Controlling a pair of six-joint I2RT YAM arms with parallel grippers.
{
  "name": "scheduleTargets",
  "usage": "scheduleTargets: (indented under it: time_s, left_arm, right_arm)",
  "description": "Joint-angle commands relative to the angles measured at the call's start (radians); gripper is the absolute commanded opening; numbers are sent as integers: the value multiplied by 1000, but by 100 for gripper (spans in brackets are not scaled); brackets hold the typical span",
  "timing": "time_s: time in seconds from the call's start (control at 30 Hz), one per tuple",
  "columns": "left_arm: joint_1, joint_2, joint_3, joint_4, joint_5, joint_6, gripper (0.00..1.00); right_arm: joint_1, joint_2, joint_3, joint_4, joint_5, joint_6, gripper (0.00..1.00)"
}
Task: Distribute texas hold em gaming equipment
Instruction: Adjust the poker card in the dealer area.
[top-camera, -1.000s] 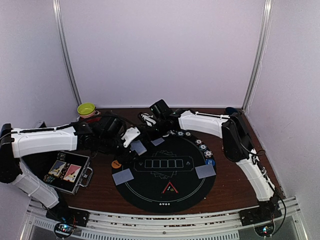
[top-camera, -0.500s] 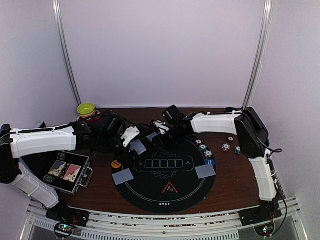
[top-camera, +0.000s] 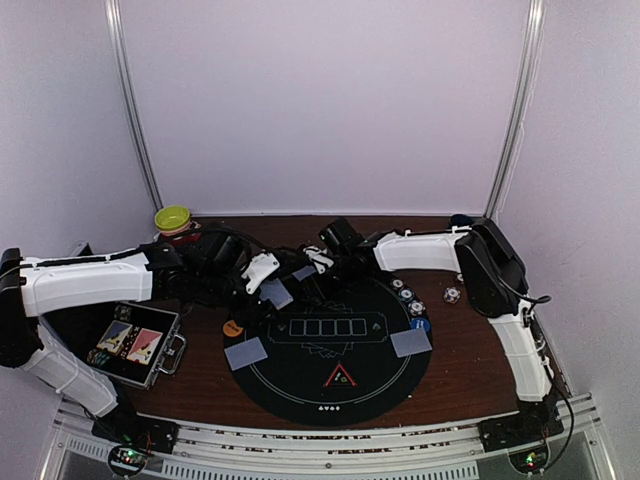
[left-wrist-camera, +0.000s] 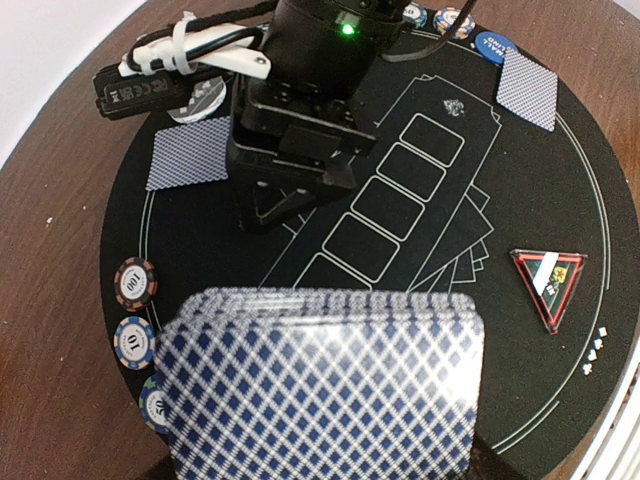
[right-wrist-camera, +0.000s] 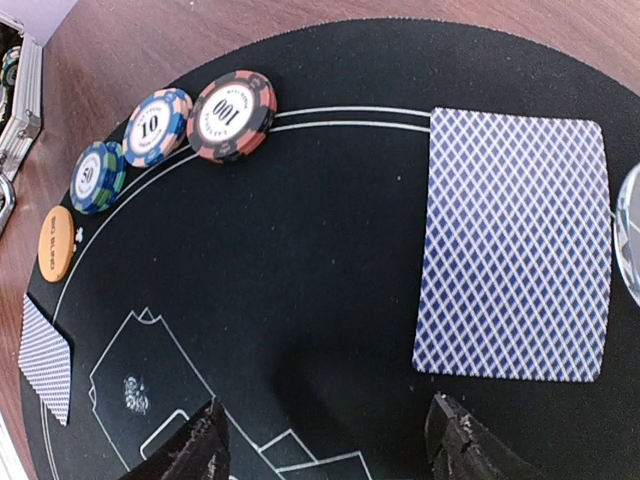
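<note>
A round black felt mat lies on the brown wooden table, with bare felt between a face-down grey-blue-backed card and the striped poker chips along its rim. The right gripper hangs over that bare patch, jaws apart and empty. The left gripper is clamped on the fanned deck of cards at the mat's far-left edge.

I am observing the left arm sitting folded at its elbow by the left edge, forearm lying level and pointing rightwards. The left gripper is clamping a deck of cards between wide-set jaws. The right arm is standing up from its base, bent at the elbow, forearm pointing leftwards. The right gripper is pointing downwards, jaws standing apart and holding nothing. Both grippers are hanging near each other.
</note>
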Motion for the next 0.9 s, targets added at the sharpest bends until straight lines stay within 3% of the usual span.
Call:
scheduleTargets:
  time_s: [0.0, 0.7, 0.87]
  left_arm:
    - [7, -28, 0, 38, -4, 3, 64]
    - [7, -33, -1, 37, -4, 5, 64]
    - [7, -35, -1, 37, -5, 5, 64]
  right_arm:
    - [-1, 57, 46, 11, 16, 10, 69]
    - [-2, 174, 238, -34, 84, 5, 71]
    - [-3, 148, 296, -75, 11, -3, 71]
